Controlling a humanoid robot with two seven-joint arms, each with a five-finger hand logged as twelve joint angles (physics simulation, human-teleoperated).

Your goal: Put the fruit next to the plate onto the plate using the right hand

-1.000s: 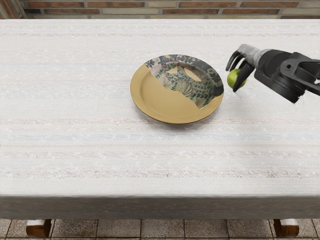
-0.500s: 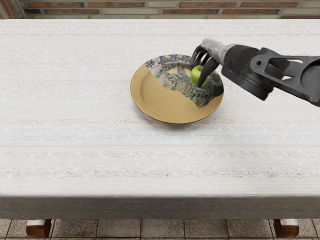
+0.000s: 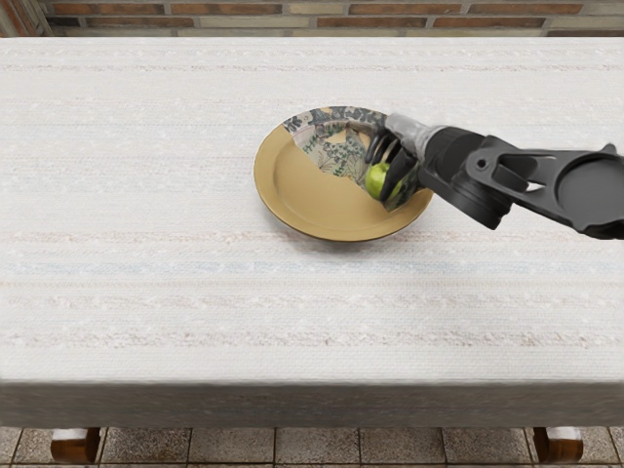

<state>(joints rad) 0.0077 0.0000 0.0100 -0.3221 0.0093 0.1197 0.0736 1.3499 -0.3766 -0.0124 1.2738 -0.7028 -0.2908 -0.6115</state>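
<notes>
From the head view, a long table (image 3: pixel 146 273) under a pale woven cloth fills nearly everything. A strip of brick wall (image 3: pixel 292 19) runs along the far edge. At the near edge two wooden legs (image 3: pixel 76 444) stand on a tiled floor (image 3: pixel 312 447).

A round plate (image 3: pixel 302 185) sits a little right of the table's middle and towards the far side. Its left and near parts are plain mustard yellow. Its far and right parts carry a dark leafy pattern.

The right arm (image 3: pixel 526 185) comes in from the right edge, dark grey and thick-jointed, and stretches left over the cloth to the plate. The right hand (image 3: pixel 388 166) is over the plate's right side, above the patterned part and just inside the rim. Its dark fingers (image 3: pixel 374 149) are curled down and wrapped closely round the fruit (image 3: pixel 377 179), a small green ball. Only a patch of green shows between them on the hand's left side, so the hand is closed on the fruit and has it gripped.

The fruit lies within the plate's outline, low against the right inner slope. I can't make out whether it is actually touching the plate or held just clear of it, because the fingers hide its underside.

The left arm doesn't show anywhere.
</notes>
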